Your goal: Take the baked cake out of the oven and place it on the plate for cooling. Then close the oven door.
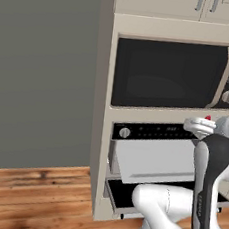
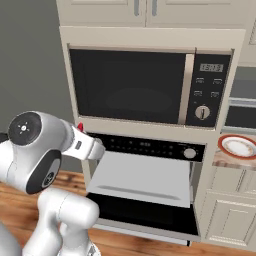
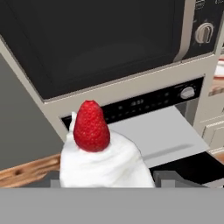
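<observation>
The gripper [image 3: 107,181] is closed around the cake [image 3: 103,159], a white slice topped with red fruit, and holds it in front of the oven [image 2: 150,147], outside the cavity and above the open oven door [image 2: 145,212]. The plate [image 2: 239,147] sits on the desk [image 2: 227,160] to the robot's right, past the oven's far edge and well apart from the cake. The next move is therefore judged a rightward carry, with the door left to shut.
</observation>
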Motion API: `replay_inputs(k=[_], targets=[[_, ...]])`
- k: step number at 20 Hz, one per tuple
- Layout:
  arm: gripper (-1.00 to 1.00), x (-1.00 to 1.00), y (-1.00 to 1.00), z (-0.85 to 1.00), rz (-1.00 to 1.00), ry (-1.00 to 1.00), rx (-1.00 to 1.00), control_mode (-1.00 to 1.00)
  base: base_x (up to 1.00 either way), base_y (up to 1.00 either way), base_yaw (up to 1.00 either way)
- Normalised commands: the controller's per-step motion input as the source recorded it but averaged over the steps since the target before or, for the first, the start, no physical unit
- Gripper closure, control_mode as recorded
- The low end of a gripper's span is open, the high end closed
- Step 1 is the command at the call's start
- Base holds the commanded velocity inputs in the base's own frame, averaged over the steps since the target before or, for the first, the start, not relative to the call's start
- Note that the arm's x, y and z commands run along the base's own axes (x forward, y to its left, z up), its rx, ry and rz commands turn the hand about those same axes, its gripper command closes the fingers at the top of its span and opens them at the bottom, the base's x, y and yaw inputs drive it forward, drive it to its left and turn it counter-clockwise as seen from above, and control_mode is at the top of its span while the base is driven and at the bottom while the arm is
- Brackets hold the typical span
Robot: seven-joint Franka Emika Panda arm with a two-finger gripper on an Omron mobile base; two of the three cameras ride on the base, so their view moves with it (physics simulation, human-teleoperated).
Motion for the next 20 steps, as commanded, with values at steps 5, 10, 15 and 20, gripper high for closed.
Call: replay_inputs(k=[5,10,15,20], targets=[[1.00,0.00,0.29,0.04,0.00,0.00,-0.12,-1.00,0.00,0.00,0.00],[1.00,0.00,0.01,0.00,0.00,0.00,-0.04,-1.00,0.00,0.00,0.00],[1.00,0.00,0.00,0.00,0.00,0.00,0.00,-1.00,0.00,0.00,0.00],[1.00,0.00,0.00,0.00,0.00,0.00,0.00,-1.00,0.00,0.00,0.00]])
